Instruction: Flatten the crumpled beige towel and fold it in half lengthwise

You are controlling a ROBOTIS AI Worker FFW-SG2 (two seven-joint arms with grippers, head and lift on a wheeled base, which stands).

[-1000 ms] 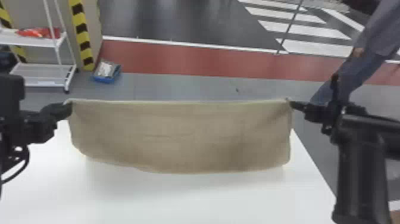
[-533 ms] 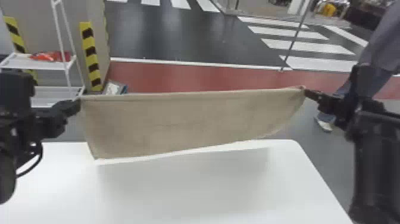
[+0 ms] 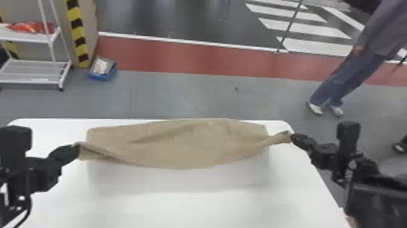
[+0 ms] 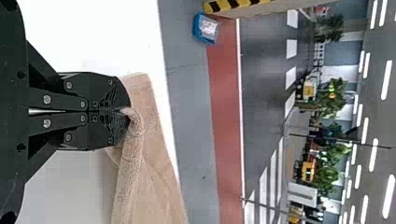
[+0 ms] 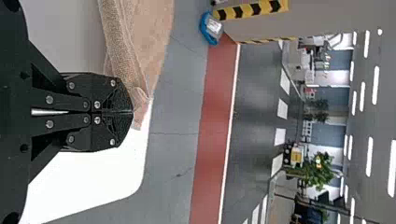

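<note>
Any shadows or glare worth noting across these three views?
Head view: a soft grey shadow on the white table, just on the robot's side of the beige towel; left wrist view: bright ceiling lights, tabletop nearly pure white in part; right wrist view: similarly bright ceiling lights, light glinting off the right pincer's screws.

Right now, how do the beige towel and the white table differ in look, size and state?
The beige towel is creased; the white table is smooth. The towel's ends are pinched in the left pincer and right pincer, while neither pincer grips the table. The table is larger than the towel. Both are plain in colour.
</note>
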